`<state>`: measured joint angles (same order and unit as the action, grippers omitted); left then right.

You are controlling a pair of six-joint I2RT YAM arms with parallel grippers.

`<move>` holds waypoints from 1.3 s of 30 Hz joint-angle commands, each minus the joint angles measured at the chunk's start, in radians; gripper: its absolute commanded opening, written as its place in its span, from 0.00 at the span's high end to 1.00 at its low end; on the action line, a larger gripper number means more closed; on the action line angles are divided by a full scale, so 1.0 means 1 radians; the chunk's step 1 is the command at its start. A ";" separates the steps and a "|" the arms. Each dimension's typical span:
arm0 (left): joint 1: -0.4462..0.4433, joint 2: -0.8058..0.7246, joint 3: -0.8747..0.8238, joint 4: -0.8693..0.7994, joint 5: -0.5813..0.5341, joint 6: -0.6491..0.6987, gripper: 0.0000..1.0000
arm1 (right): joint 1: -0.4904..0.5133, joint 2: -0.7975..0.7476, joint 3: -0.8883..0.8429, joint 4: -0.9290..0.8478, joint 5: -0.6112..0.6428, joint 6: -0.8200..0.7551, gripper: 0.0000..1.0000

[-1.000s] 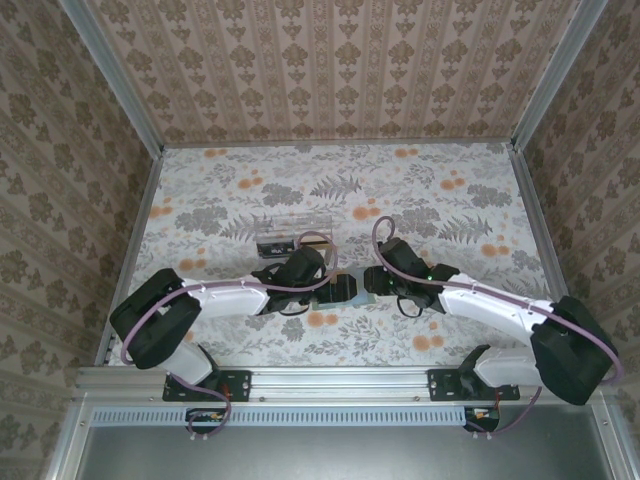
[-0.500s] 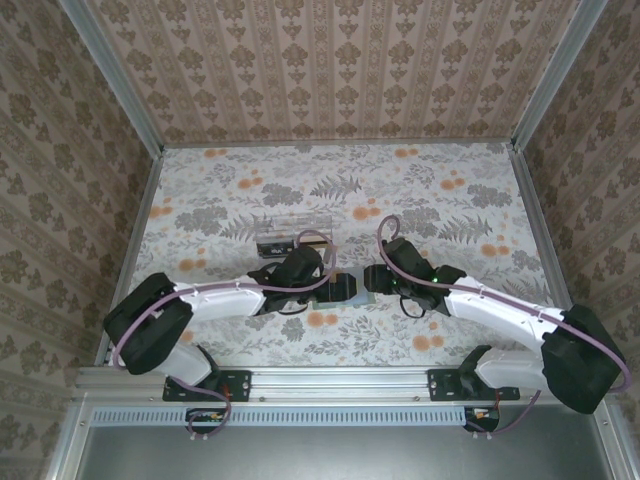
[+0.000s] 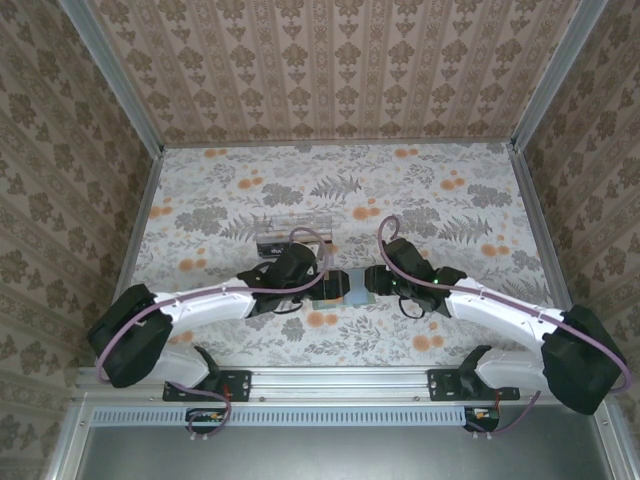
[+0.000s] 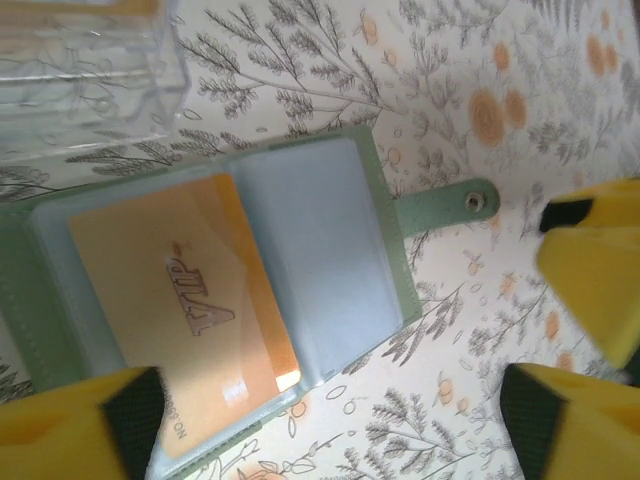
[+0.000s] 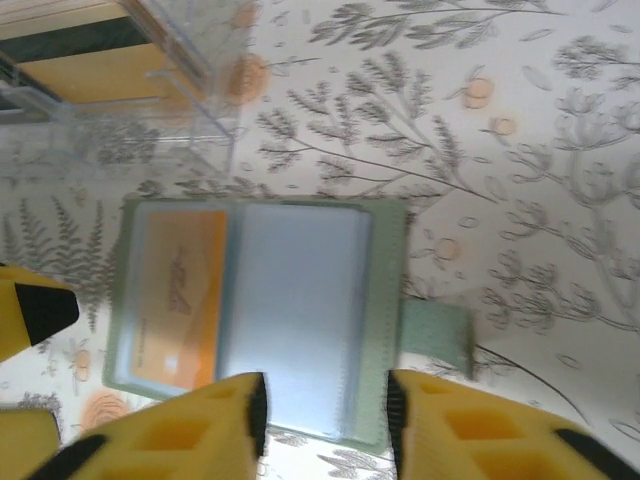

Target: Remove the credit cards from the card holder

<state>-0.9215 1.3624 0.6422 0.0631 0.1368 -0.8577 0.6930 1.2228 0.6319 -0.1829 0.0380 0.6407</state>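
Left wrist view looks down on the card holder [image 4: 320,250], lying open and flat on the flowered counter [image 4: 450,100]. An orange card [image 4: 170,290] marked VIP sits under a clear sleeve, the snap strap [image 4: 450,205] points to 3 o'clock, and a clear plastic box [image 4: 80,70] is at 11 o'clock. The left gripper [image 4: 320,420] is spread wide over the holder's near edge, touching nothing. From the other side the right gripper [image 5: 325,410] hovers over the blank panel's edge, jaws narrowly apart and nipping nothing I can make out. I'd judge the holder light, soft and floppy, likely to skate on the counter unless pinned by its green border. The card looks thin, stiff and slick, best pinched at the edge nearest the sleeve mouth.
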 commanded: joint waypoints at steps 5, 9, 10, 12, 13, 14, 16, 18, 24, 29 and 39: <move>0.049 -0.010 -0.062 -0.019 -0.020 0.013 0.73 | 0.003 0.158 0.023 0.179 -0.205 0.064 0.70; 0.059 0.038 -0.064 0.016 0.008 0.009 0.87 | 0.003 0.241 0.034 0.247 -0.265 0.100 0.74; 0.061 0.053 -0.062 0.029 0.015 0.007 0.87 | 0.003 0.258 0.039 0.255 -0.274 0.106 0.75; 0.063 0.076 -0.063 0.052 0.024 0.008 0.88 | 0.003 0.289 0.047 0.274 -0.293 0.114 0.77; 0.065 0.089 -0.062 0.059 0.028 0.008 0.88 | 0.003 0.304 0.051 0.282 -0.300 0.119 0.78; 0.065 0.099 -0.061 0.068 0.032 0.007 0.89 | 0.003 0.317 0.054 0.289 -0.306 0.123 0.78; 0.068 0.118 -0.059 0.075 0.036 0.005 0.89 | 0.003 0.339 0.064 0.298 -0.315 0.129 0.78; 0.069 0.137 -0.059 0.078 0.038 0.003 0.89 | 0.003 0.355 0.071 0.306 -0.321 0.132 0.78; 0.071 0.181 -0.065 0.078 0.043 -0.015 0.89 | 0.003 0.390 0.093 0.291 -0.319 0.135 0.78; 0.069 0.206 -0.065 0.080 0.055 -0.025 0.90 | 0.003 0.415 0.099 0.273 -0.302 0.140 0.75; 0.068 0.202 -0.065 0.065 0.050 -0.024 0.90 | 0.002 0.399 0.091 0.240 -0.252 0.142 0.74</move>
<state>-0.8558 1.5436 0.5888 0.1692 0.1837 -0.8711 0.6930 1.6318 0.7082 0.0990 -0.2512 0.7673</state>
